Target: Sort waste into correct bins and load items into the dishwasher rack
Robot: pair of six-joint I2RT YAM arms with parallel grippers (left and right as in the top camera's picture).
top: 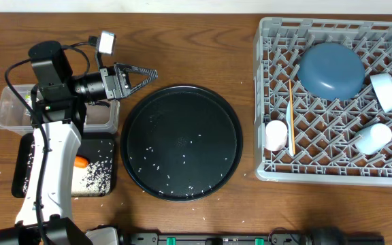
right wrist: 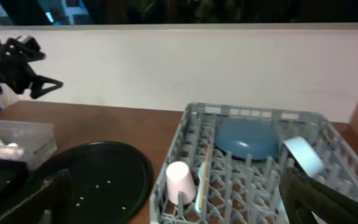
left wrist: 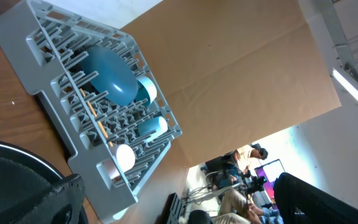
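Hovering spread left end effector (top: 145, 78) near round black tray (top: 182, 116); right end effector (right wrist: 179, 200) spread, facing grey lattice plastic rack (right wrist: 260, 115).

left claw (top: 143, 78) — spread wide, pointing right | right claw (right wrist: 185, 202) — spread wide

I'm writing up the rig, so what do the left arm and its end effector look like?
The left arm has a white curved link, black joint housings and loose black cables. A small white-faced block is mounted above the wrist. Its end effector has dark, thin, tapering fingers.
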